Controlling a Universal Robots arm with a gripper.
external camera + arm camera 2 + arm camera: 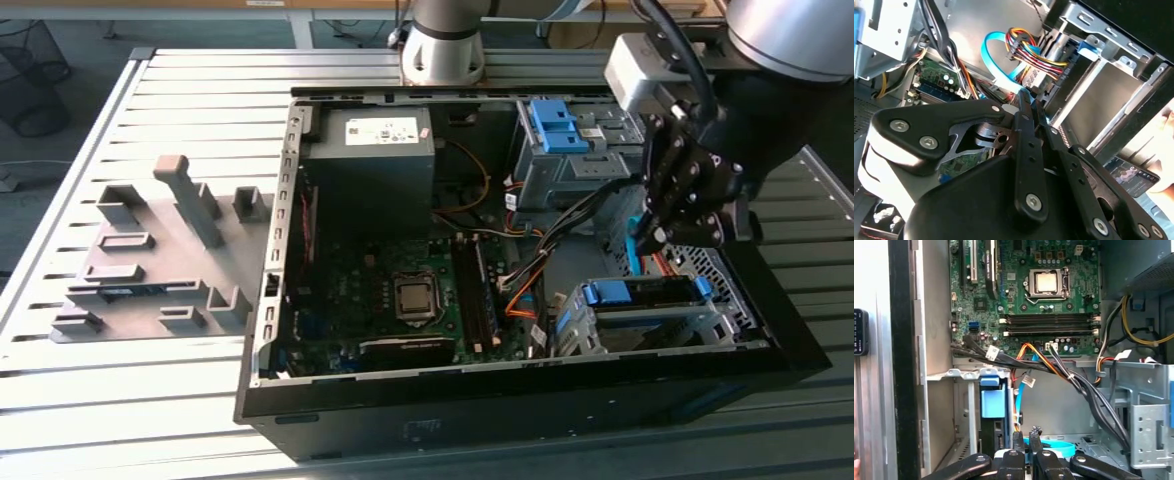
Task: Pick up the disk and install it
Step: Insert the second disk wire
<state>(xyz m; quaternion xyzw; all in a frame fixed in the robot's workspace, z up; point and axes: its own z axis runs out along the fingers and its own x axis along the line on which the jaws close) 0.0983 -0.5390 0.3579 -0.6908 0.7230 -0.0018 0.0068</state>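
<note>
**Disk in the cage, gripper holding a cable just above it**

Looks mostly done, judging from how things lie. In the exterior view, finds the disk lodged in the drive cage at the near corner of the open computer case, toward the exterior view's right, its blue carrier frame facing up between the cage walls. Shows the same blue frame slotted upright into the cage in the first wrist view. Cannot tell whether fully pushed home or latched, so possibly a last seating left.

Puts the gripper just above the disk and slightly behind it, fingers drawn nearly together with a light-blue data cable pinched between them. Holds no part of the carrier. Cannot tell whether touching it.

Around it, crowded. Runs a bundle of black and orange cables from the motherboard across to the drive area, close beside the gripper. Loops the light-blue data cable from the fingertips in the second wrist view, likely the nearest snag. Further back, a second blue carrier in the upper cage and the dark power-supply box with its white sticker. Beside the case on the slatted table, a grey fixture tray, well apart.
</note>
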